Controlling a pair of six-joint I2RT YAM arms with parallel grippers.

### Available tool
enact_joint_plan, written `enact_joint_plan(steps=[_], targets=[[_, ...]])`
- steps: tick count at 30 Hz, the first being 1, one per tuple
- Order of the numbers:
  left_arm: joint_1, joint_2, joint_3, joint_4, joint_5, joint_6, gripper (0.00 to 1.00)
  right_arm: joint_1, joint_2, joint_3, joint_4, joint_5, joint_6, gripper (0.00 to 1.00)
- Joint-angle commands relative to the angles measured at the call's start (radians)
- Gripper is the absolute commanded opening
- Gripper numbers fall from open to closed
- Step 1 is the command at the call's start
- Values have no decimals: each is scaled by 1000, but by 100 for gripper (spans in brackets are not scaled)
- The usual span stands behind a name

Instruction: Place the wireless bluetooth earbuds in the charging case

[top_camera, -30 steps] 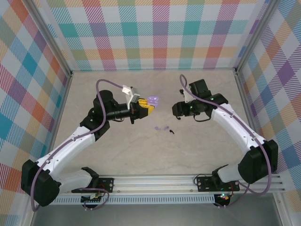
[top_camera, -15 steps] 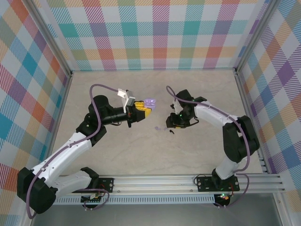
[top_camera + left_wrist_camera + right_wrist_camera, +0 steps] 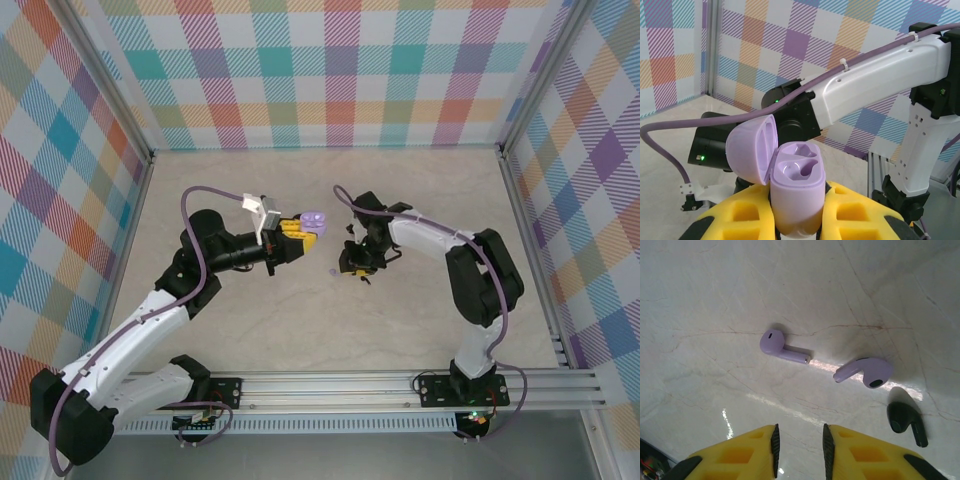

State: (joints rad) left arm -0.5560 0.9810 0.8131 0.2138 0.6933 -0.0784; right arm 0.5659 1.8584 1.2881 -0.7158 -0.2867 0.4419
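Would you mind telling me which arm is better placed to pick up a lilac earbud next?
The right. The right gripper hangs open close to the two lilac earbuds on the table, while the left gripper is shut on the open lilac case.

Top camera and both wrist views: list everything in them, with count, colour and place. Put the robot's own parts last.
charging case: one, lilac, lid open, wells empty, held above the table
lilac earbuds: two, lying apart on the table below the right gripper
black earbud: one, on the table beside the lilac pair
table: one, pale beige marble pattern
walls: three, multicoloured plaid, at the back and both sides
rail: one, silver, near edge
arms: two, white and black, purple cables
left gripper: yellow fingers, shut on the charging case
right gripper: yellow fingers slightly apart, nothing between them, above the earbuds
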Motion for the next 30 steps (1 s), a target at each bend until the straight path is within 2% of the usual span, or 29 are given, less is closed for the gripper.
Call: enact_joint_plan(steps=[1, 30], targets=[[-16, -16, -8, 16, -3, 21, 13, 8, 32, 51, -53, 33, 40, 31], [-16, -17, -20, 21, -23, 22, 13, 28, 172, 202, -180, 174, 29, 31]])
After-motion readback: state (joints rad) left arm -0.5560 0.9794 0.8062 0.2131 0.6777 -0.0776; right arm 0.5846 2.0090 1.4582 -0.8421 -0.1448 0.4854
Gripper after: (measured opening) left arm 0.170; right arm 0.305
